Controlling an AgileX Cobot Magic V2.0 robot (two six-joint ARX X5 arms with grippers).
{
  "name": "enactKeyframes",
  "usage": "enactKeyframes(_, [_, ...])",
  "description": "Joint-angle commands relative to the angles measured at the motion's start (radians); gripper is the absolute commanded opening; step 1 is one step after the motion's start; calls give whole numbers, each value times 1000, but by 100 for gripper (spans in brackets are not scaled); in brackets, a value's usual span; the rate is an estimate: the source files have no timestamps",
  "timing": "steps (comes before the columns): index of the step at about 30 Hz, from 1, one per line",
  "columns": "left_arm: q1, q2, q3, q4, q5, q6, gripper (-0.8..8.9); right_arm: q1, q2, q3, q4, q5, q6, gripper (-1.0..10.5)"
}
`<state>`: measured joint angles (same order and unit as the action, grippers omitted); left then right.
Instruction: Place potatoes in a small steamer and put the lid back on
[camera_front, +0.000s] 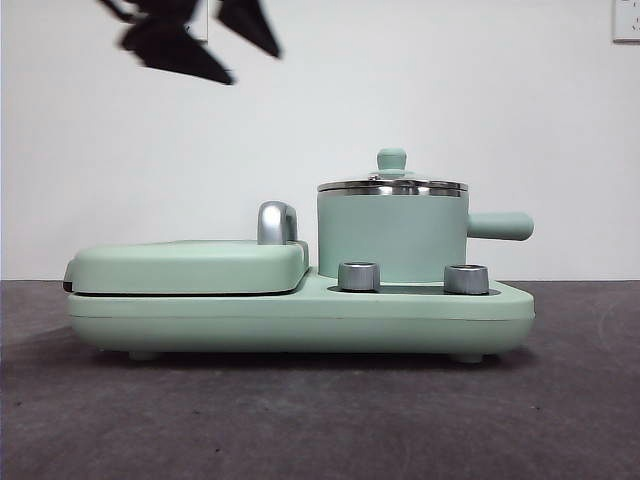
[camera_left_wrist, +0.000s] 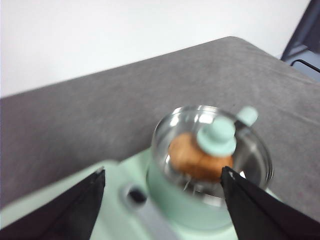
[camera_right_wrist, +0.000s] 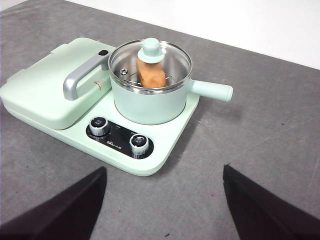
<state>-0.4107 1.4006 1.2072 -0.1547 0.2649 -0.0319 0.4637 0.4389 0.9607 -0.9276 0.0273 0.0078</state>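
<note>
The small steamer (camera_front: 390, 235) stands on the right half of a mint-green cooker base, its stubby handle pointing right. The lid (camera_front: 392, 185) sits flat on its steel rim, knob up. Through the glass of the lid (camera_right_wrist: 151, 50) I see the orange-brown potatoes (camera_right_wrist: 152, 75) inside the steamer (camera_right_wrist: 150, 107). My left gripper (camera_left_wrist: 162, 171) hangs open and empty above the cooker, well away from the lid (camera_left_wrist: 215, 135) and the potatoes (camera_left_wrist: 192, 157). It shows blurred at the top left (camera_front: 200, 40). My right gripper (camera_right_wrist: 165, 169) is open and empty, well back from the cooker.
A flat green griddle cover (camera_front: 190, 265) with a steel handle (camera_front: 277, 222) fills the base's left half. Two steel dials (camera_front: 359, 276) (camera_front: 466, 278) sit at the base's front. The cooker rests on a grey table (camera_right_wrist: 260, 125) before a white wall.
</note>
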Motion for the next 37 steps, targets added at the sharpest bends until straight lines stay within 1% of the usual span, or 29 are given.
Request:
enactKeyframes(1, [32,-138,-138,23,5,-48,374,5,3,12,7,0,11,358])
enactKeyframes(5, [93,-355,-341,11,5,-74,373,5,3,12,7,0,11,358])
enactKeyframes(7, [116,-460,-412,-11,5,-103,371,5,3,12,6,0,11,358])
enactKeyframes(9, [133,-554,-455,-64,5,-113,371,5,4,12,6,0,11,358])
enactKeyframes(14, [150,-745,-475,-294,4,-111,371,5,4,12,6,0,11,358])
enactKeyframes(17, [150,-832,-475,-388,-3,-111,371,5,4,12,6,-1,11,358])
enactKeyframes(21, [150,-923,-475,-445,-6,-105,371,5,4,12,-17,-1,12,358])
enactKeyframes(25, [149,-980,-475,-470,-5,-127,365,5,3,12,-54,-4,12,353])
enactKeyframes(26, [149,-992,-475,-471,-5,-127,249,5,3,12,-52,-3,12,288])
enactKeyframes(27, [148,-1002,-475,-474,-2,-127,-32,5,3,12,-50,-4,12,35])
enactKeyframes(28, [149,-1011,-475,-468,-2,-136,38,5,3,12,-46,-3,7,9])
enactKeyframes(29, [149,-1015,-475,-453,-3,-135,4,5,3,12,-33,1,8,22])
enactKeyframes(32, [149,-1017,-475,-448,-3,-141,6,7,2,12,-18,-16,12,15])
enactKeyframes(37, [149,-1017,-475,-452,-4,-135,6,7,1,12,-14,-16,11,14])
